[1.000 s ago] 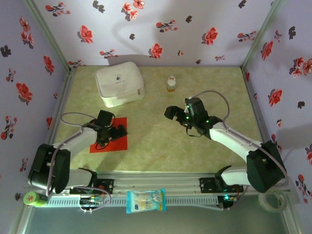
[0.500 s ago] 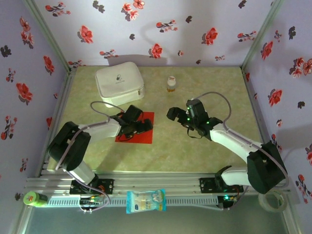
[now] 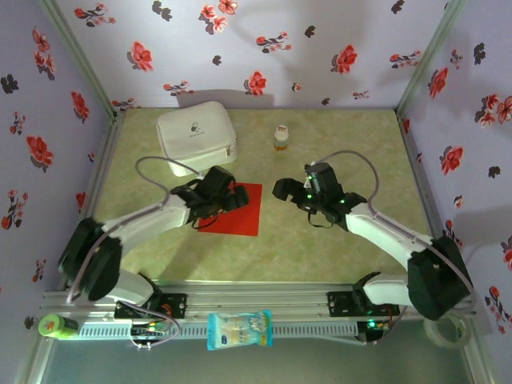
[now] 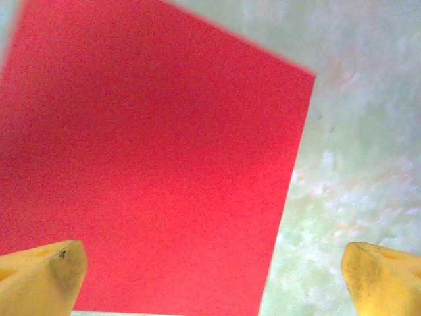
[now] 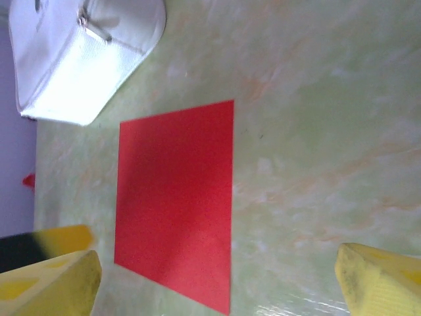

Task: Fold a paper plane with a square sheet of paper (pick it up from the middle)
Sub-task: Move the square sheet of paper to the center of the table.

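Observation:
The square sheet of paper (image 3: 242, 211) is bright red and lies flat and unfolded on the green table, near its middle. My left gripper (image 3: 233, 198) is low over the sheet's left part, open wide. In the left wrist view the sheet (image 4: 151, 158) spreads out ahead of the left gripper (image 4: 214, 283), with one yellow fingertip (image 4: 39, 276) over its near corner. My right gripper (image 3: 281, 190) hangs open just right of the sheet. In the right wrist view the sheet (image 5: 174, 197) lies ahead of the right gripper (image 5: 217, 283), which holds nothing.
A white zip case (image 3: 196, 138) stands at the back left, also in the right wrist view (image 5: 85, 52). A small bottle (image 3: 281, 138) stands at the back centre. A blue-and-white snack packet (image 3: 239, 330) hangs on the front rail. Flowered walls close three sides.
The left arm has swung right and the red sheet has slid with it, from the front left towards the table's middle. The right gripper has barely moved.

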{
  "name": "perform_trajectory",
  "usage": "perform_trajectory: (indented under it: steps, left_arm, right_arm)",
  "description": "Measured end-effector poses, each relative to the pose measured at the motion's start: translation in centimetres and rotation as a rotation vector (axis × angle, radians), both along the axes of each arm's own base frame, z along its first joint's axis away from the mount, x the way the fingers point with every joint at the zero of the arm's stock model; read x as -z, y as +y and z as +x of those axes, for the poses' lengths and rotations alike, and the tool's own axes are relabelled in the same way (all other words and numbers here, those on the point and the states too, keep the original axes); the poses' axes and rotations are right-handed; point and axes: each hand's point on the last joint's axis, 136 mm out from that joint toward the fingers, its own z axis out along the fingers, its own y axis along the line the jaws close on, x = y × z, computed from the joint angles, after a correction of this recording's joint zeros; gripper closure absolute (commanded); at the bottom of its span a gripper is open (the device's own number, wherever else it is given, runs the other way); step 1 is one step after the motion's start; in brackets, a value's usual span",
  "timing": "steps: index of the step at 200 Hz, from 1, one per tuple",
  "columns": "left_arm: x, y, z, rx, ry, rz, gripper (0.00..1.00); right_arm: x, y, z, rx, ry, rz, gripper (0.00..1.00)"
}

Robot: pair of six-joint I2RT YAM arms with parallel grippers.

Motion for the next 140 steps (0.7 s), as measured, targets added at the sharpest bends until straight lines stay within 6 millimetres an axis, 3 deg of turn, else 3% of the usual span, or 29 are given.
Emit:
perform_trajectory:
  steps: [21,65,111,140]
  left_arm:
    - [-2.1,3.3,-0.2,-0.062,-0.086,-0.006,0.00]
    - [-2.7,9.3,-1.6,-0.161,-0.160,0.023,0.00]
    - [-3.6,11.1,-2.2,-0.178,-0.213,0.022,0.00]
    - [-3.8,11.3,-2.0,-0.164,-0.234,0.034,0.00]
  right_arm:
    - [1.9,2.6,-0.2,-0.068,0.074,0.022,0.17]
    - [4.4,8.5,0.9,-0.160,0.175,0.028,0.22]
    - [5.4,13.6,2.7,-0.221,0.193,0.029,0.24]
    - [7.3,14.9,2.6,-0.229,0.241,-0.029,0.24]
